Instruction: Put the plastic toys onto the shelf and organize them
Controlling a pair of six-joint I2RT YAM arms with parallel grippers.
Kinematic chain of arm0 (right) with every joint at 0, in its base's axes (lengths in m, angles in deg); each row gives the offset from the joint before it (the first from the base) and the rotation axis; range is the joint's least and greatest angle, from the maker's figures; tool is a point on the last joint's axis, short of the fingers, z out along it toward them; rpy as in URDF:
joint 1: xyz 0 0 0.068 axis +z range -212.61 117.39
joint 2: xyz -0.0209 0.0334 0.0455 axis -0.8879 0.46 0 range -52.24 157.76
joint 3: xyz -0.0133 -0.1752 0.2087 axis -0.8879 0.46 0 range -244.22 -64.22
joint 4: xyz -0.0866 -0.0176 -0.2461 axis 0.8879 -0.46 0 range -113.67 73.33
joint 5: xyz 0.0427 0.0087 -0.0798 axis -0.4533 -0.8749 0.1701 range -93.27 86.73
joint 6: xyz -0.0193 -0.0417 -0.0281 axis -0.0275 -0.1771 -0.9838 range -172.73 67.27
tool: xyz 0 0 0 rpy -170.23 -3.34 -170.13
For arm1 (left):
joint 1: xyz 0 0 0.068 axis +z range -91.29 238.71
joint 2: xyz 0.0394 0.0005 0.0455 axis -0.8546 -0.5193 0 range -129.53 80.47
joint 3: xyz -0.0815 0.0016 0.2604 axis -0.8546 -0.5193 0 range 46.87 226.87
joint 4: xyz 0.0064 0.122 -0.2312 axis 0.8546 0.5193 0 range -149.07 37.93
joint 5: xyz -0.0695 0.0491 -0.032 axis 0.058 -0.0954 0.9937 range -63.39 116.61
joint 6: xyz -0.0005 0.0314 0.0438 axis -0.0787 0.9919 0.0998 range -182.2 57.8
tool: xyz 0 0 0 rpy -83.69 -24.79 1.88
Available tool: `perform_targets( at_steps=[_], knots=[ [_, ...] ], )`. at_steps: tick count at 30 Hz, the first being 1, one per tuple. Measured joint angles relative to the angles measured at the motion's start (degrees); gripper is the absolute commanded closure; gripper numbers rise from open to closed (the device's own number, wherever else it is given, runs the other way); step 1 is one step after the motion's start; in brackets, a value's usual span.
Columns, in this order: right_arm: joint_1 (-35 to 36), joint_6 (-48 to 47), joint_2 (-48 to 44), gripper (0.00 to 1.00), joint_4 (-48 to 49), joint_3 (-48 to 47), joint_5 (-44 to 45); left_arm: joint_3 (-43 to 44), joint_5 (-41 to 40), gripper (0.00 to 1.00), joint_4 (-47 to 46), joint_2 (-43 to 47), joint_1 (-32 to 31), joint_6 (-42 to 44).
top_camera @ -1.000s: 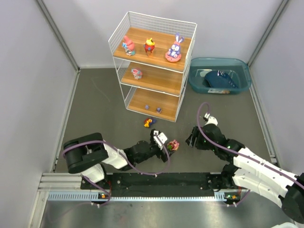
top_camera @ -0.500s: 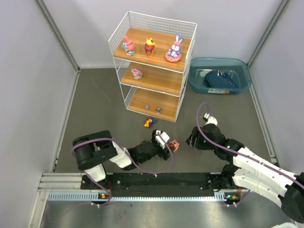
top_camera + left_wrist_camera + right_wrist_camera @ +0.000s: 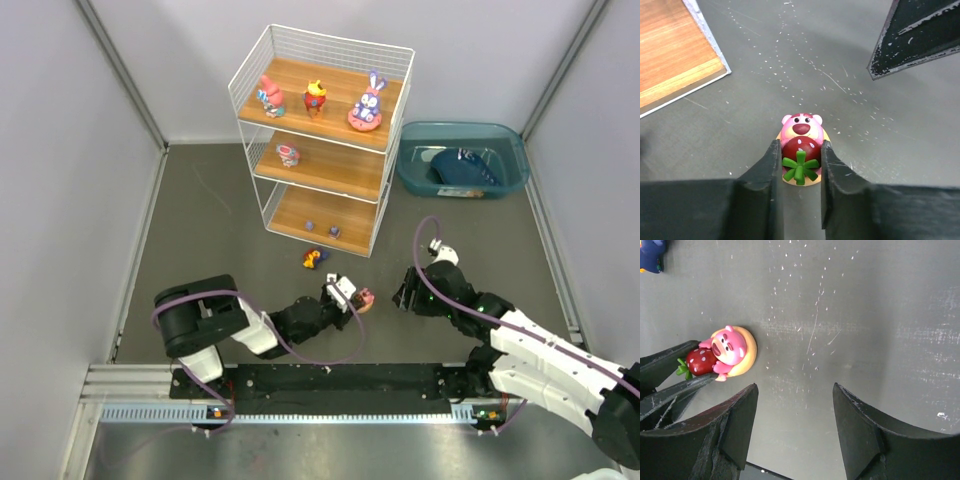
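A pink bear toy hugging a red strawberry (image 3: 801, 127) sits on the grey floor, and my left gripper (image 3: 800, 146) is shut on it, one finger pressed against each side of the strawberry. From above, the toy (image 3: 365, 298) is at the tip of the left gripper (image 3: 354, 299). My right gripper (image 3: 405, 290) hovers open just right of it, empty (image 3: 795, 390), with the bear (image 3: 731, 347) to its left. The shelf (image 3: 345, 172) holds three toys on top (image 3: 316, 98) and one on the middle tier (image 3: 288, 154). Another toy (image 3: 314, 258) lies on the floor before the shelf.
A teal bin (image 3: 505, 150) with a dark blue object inside stands right of the shelf. Two tiny purple pieces (image 3: 322, 228) lie on the bottom tier. The shelf's bottom corner (image 3: 715, 62) is close ahead and slightly right of the left gripper. Grey walls enclose the floor.
The left gripper has closed from wide open onto the bear toy and reached slightly right. The right arm has not moved.
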Motion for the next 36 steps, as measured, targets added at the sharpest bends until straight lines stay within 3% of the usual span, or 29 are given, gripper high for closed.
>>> perform_targets(
  at_steps=[2,7,16,25,30,36],
  knots=[
    [0.0,0.0,0.0,0.37,-0.2,0.0,0.0,0.0,-0.1,1.00,1.2,1.0,0.0,-0.2],
    [0.0,0.0,0.0,0.37,-0.3,0.0,0.0,-0.3,-0.3,1.00,6.5,6.8,-0.1,-0.3],
    [0.0,0.0,0.8,0.38,-0.3,0.0,0.5,0.8,-2.6,1.00,21.0,26.5,-0.4,-0.3],
    [0.0,0.0,0.7,0.38,-0.4,0.0,0.7,13.6,-7.9,1.00,45.8,38.8,0.0,-0.3],
    [0.0,0.0,0.6,0.38,-0.4,0.0,0.9,21.9,-4.7,1.00,54.3,41.8,5.3,0.6],
    [0.0,0.0,0.6,0.38,-0.3,0.0,1.0,27.6,1.9,1.00,58.2,41.9,16.8,2.4]
  ],
)
